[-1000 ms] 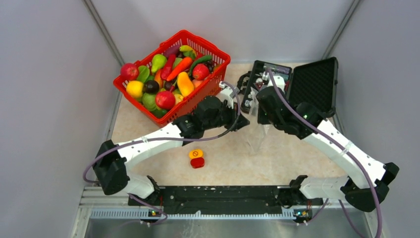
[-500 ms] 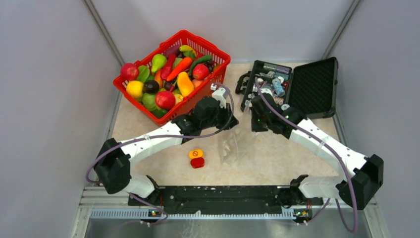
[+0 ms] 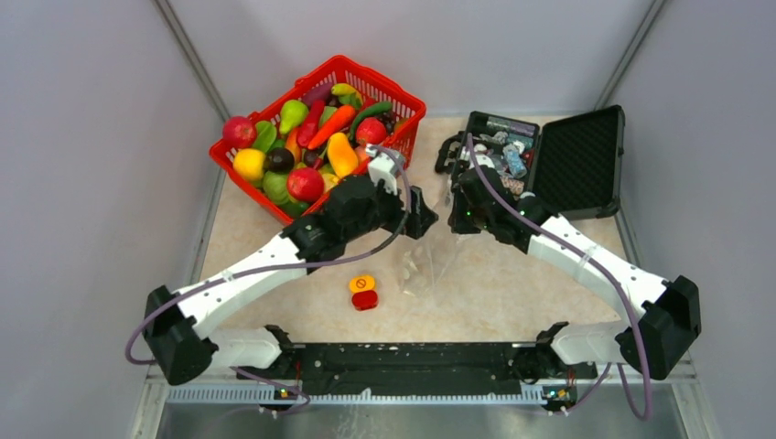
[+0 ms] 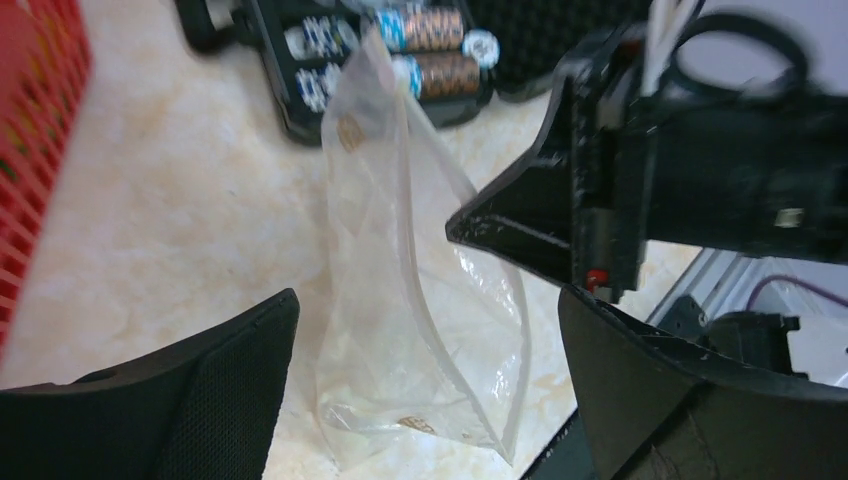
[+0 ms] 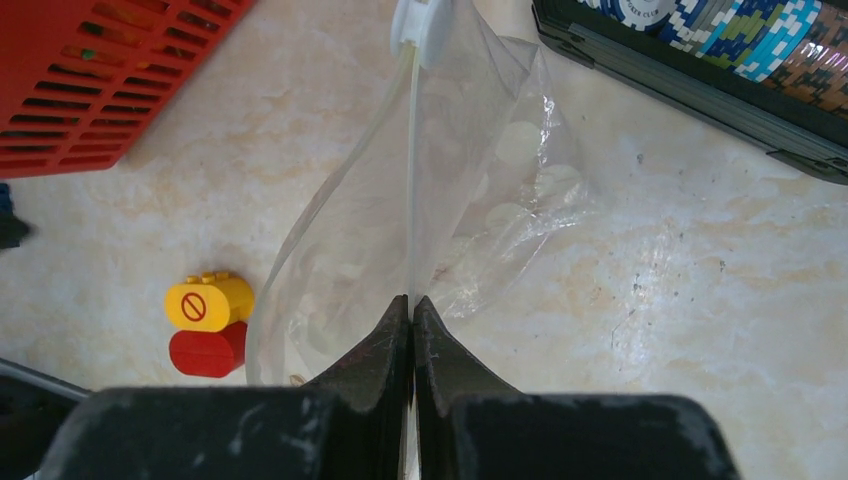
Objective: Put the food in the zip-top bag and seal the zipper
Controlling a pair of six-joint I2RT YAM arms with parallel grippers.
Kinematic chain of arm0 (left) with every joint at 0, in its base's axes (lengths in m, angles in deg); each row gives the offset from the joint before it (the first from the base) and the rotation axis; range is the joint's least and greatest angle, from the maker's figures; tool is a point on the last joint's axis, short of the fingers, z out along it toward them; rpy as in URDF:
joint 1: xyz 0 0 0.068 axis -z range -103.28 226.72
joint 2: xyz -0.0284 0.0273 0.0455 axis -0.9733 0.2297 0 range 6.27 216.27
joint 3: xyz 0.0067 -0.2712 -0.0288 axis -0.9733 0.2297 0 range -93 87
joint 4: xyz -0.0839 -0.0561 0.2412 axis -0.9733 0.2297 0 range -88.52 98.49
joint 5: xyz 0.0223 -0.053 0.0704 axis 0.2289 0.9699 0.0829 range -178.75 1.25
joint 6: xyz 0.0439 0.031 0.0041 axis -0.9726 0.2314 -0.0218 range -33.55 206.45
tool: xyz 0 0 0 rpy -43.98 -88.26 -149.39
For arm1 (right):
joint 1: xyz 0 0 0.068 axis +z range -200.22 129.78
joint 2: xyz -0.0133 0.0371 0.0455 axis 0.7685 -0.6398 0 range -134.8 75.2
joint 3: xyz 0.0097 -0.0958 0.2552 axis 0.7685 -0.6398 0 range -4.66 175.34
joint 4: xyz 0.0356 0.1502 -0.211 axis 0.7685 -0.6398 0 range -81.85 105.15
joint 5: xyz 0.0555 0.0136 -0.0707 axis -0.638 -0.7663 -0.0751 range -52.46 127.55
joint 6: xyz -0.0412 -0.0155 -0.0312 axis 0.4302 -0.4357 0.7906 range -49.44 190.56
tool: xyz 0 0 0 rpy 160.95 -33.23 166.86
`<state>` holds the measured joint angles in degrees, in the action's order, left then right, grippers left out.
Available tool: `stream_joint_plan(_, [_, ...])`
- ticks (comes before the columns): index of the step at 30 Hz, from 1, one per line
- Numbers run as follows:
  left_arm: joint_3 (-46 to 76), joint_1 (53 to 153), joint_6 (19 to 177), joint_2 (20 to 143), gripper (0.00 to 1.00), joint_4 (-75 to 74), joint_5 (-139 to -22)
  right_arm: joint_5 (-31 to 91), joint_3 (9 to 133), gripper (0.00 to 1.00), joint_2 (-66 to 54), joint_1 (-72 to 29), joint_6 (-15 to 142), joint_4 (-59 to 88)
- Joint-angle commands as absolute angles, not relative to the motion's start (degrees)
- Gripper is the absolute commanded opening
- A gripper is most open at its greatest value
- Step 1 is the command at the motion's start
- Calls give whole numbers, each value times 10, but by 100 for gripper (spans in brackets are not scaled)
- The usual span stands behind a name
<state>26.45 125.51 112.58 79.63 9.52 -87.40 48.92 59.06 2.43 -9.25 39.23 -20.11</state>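
The zip-top bag hangs clear and crinkled over the table's middle, its bottom touching the surface. My right gripper is shut on the zipper at the bag's top edge, below a white slider. The bag's mouth gapes to one side of the pinched strip. My left gripper is open, its fingers on either side of the bag without touching it. The food, glossy toy fruits and vegetables, fills the red basket at the back left.
An open black case holding poker chips lies at the back right, just behind the bag. A yellow-and-red button block sits on the table left of the bag. The basket's wall is close on the left.
My left gripper has opened and let go of the bag, and its arm has drawn back to the left. The right gripper has carried the bag leftward, still shut on it.
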Motion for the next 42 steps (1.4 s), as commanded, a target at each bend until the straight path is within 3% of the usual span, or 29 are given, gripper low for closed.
stream_joint_plan(1, [239,1236,1069,732,99,102,-911,479,587,0,25,-96,387,-168])
stream_joint_plan(14, [186,1086,1018,658,99,262,-1071,454,589,0,28,-96,390,-157])
stream_joint_plan(19, [207,1006,1018,636,99,286,-1036,451,599,0,23,-96,395,-161])
stream_joint_plan(31, [213,926,1010,666,99,313,-1024,440,609,0,22,-96,402,-160])
stream_joint_plan(41, [255,876,1023,674,98,264,-894,433,604,0,23,-96,405,-158])
stream_joint_plan(42, [256,874,1022,672,95,263,-892,434,605,0,23,-96,405,-158])
